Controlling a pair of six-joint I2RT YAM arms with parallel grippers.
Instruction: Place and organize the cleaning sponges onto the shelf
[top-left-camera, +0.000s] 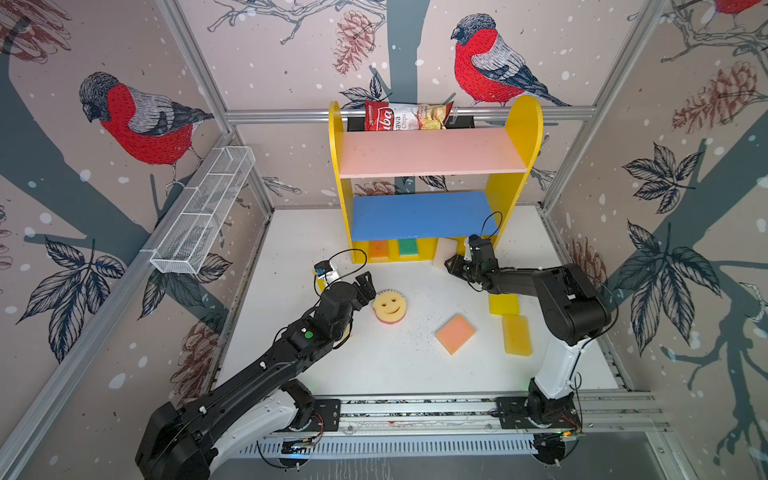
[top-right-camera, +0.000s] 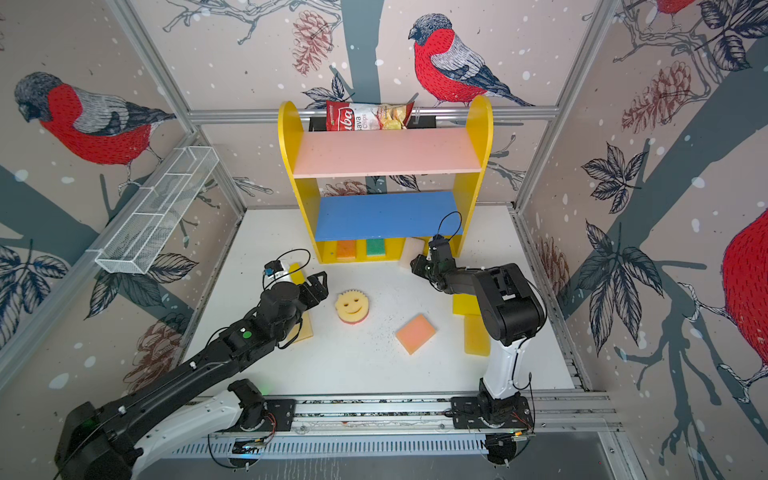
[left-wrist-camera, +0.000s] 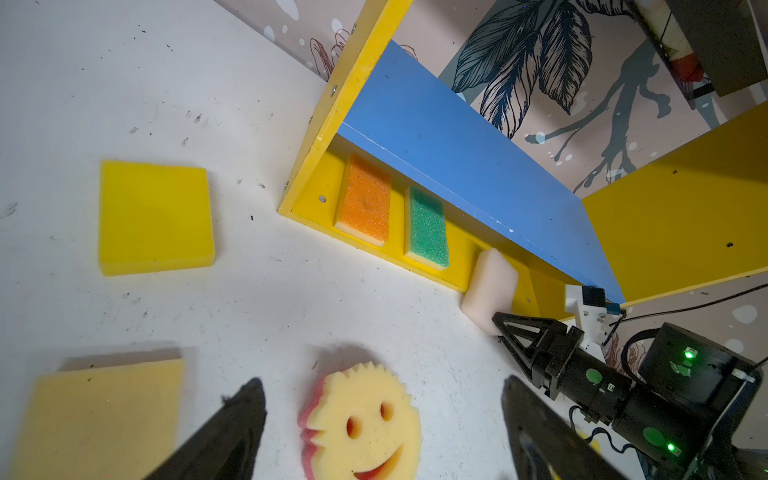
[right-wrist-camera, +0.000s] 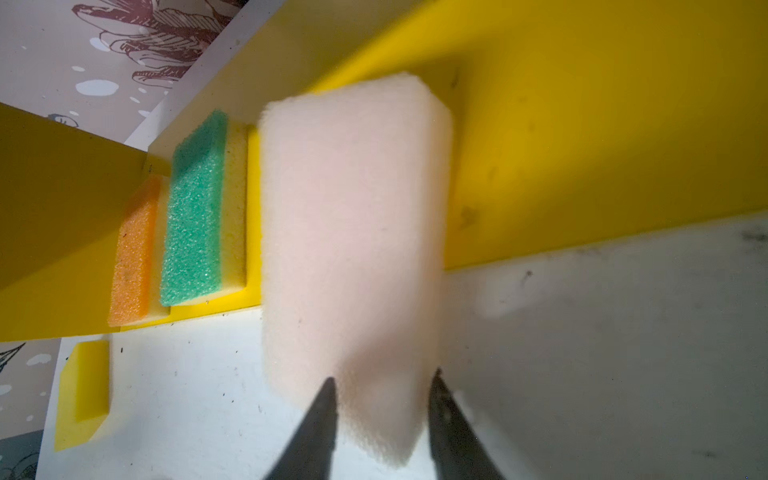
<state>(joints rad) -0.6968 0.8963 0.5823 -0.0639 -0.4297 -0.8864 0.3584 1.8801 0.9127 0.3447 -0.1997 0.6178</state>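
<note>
Right claw (right-wrist-camera: 382, 386): clamped on the near end of the cream sponge (right-wrist-camera: 353, 232), one fingertip on each side, pressed into the foam.
Cream sponge: a plain, pale block with rounded corners, tilted, its far end on the shelf's (top-left-camera: 523, 124) yellow base under the blue board and its held end out over the worktop (top-left-camera: 374, 365).
Beside it on the base: a green sponge (left-wrist-camera: 428, 228) and then an orange sponge (left-wrist-camera: 365, 199), both lying flat with a gap between them.
Left claw (left-wrist-camera: 382, 381): spread wide, holding nothing, above the worktop near the smiley sponge (top-left-camera: 389, 306), which is round and yellow with a pink underside.
Loose on the worktop: a salmon sponge (top-left-camera: 455, 333), and by the right arm a yellow sponge (top-left-camera: 503, 304) and a pale yellow sponge (top-left-camera: 517, 336).
Left wrist only: a bright yellow square sponge (left-wrist-camera: 156, 216) shows in full and a paler one (left-wrist-camera: 104, 415) in part; in both top views the left arm largely covers them.
Both wrist views: the green sponge's yellow lower layer shows.
Top views: a chips bag (top-left-camera: 407, 116) behind the bare pink board.
</note>
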